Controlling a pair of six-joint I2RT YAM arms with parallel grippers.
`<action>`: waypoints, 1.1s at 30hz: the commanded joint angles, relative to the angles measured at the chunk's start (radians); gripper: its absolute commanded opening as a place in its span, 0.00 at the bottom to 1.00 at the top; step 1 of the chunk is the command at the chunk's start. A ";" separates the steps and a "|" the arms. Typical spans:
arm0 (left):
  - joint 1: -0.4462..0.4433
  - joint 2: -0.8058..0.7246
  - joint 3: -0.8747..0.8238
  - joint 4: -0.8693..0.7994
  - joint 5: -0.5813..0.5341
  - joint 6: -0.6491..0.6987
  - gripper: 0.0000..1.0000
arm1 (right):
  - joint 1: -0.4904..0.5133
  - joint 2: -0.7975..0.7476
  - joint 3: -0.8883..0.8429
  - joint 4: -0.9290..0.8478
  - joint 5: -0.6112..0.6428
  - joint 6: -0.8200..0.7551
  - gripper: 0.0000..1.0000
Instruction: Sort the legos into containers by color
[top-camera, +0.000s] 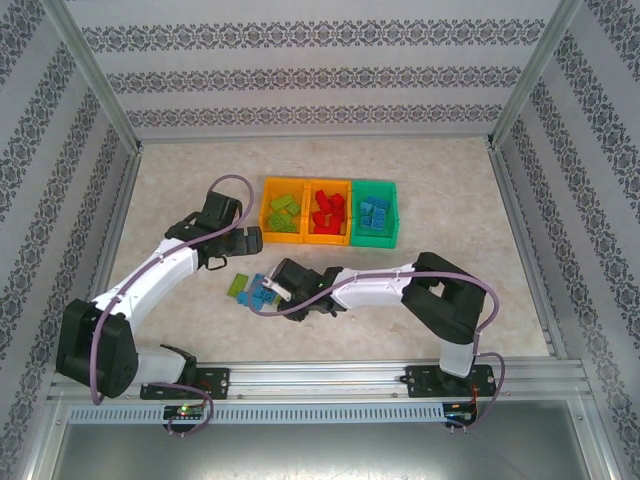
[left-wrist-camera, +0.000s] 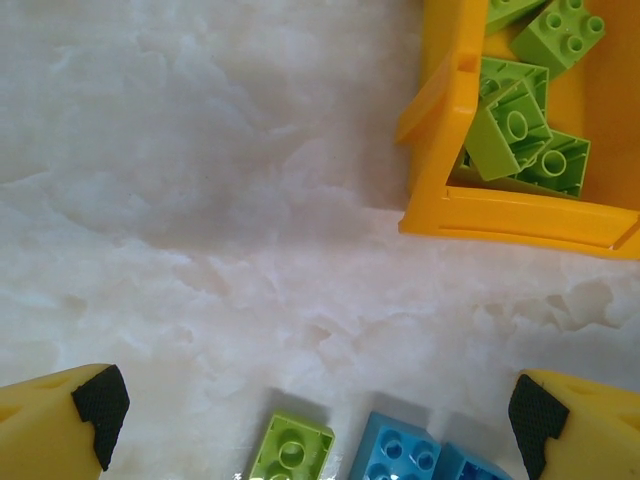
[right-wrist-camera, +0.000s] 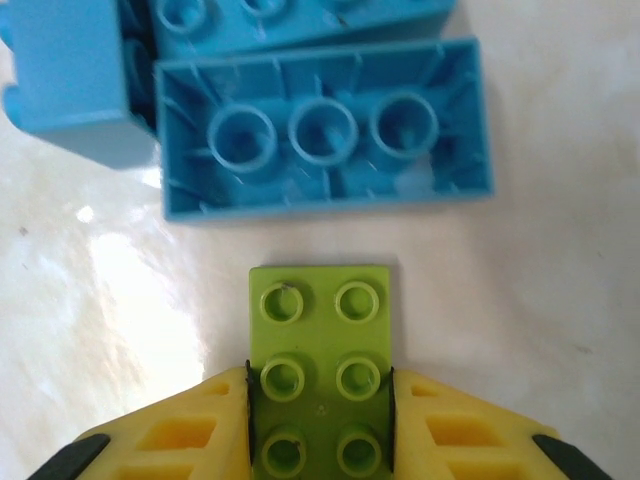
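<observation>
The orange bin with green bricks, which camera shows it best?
Top external: the whole orange bin, leftmost in the row, with its green bricks inside. Left wrist gives one corner and several bricks, close up.

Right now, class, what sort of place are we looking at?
Probably a robot test cell in a lab: metal frame, patterned wall panels, and two robot arms bolted to a rail.

Glossy plastic legos (right-wrist-camera: 325, 185) lie on a smooth table (left-wrist-camera: 200, 250).
</observation>
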 joint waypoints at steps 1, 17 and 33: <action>0.015 -0.034 -0.020 -0.008 -0.035 -0.017 0.99 | -0.016 -0.076 -0.008 -0.023 -0.004 0.007 0.26; 0.016 -0.080 -0.170 0.003 -0.054 -0.067 0.99 | -0.223 -0.073 0.239 -0.040 -0.043 0.144 0.27; 0.015 -0.077 -0.263 0.024 0.015 -0.072 1.00 | -0.403 0.261 0.653 -0.186 -0.037 0.366 0.31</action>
